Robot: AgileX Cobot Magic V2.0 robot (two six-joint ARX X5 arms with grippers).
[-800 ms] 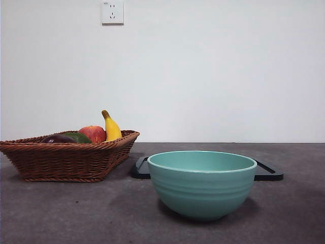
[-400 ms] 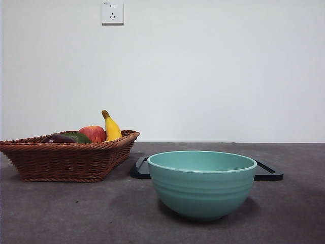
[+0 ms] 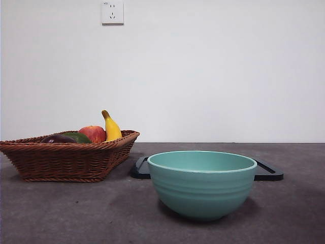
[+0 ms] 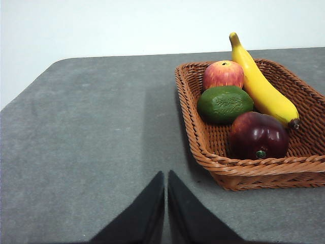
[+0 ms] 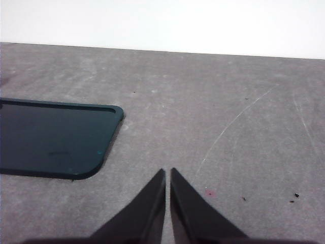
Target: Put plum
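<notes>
left wrist: plum [image 4: 258,135] whole in basket [image 4: 244,170] | front: only its top [image 3: 57,139]

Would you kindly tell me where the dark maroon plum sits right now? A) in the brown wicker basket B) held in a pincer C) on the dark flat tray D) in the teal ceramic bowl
A: the glossy dark maroon plum lies inside the brown wicker basket, beside the yellow banana and the dark green fruit.

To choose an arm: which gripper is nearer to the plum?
Left. The left gripper faces the basket holding the plum; the right gripper sees only the tray.
</notes>
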